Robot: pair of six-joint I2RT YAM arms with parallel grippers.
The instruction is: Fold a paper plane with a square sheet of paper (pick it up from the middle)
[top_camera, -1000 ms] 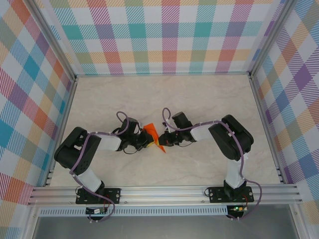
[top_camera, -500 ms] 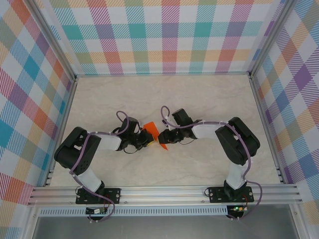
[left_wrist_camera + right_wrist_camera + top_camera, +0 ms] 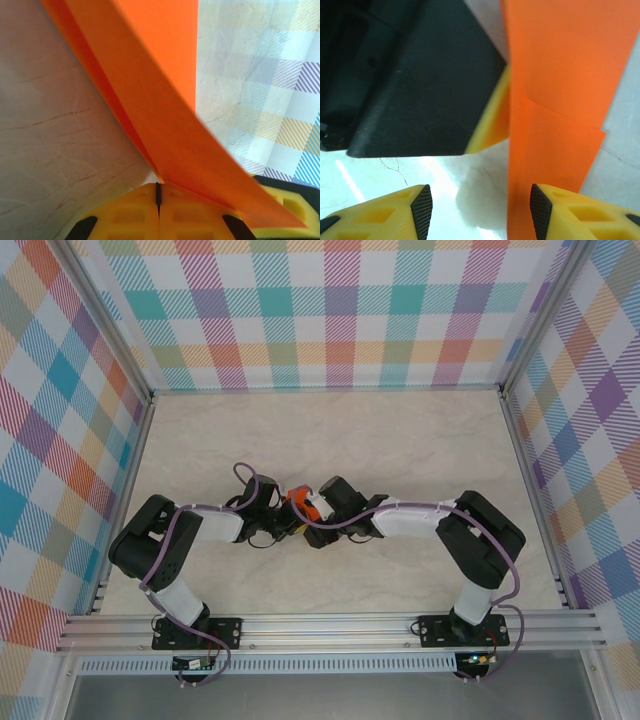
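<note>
From above, the light is bright and even, so the pale marble-look table top (image 3: 400,440) looks sharp, with only small soft shadows under the black robot arms (image 3: 170,550). In the left wrist view the thin bright orange folded paper (image 3: 165,125) is so close that it looks soft and fuzzy, the table beside it is dim and a bit pink, and the checked wall (image 3: 260,100) looks pale and washed out. In the right wrist view a shiny white patch of glare sits on the table near the bottom, the paper glows, and the big black plastic shape (image 3: 410,75) up close is blurry.
</note>
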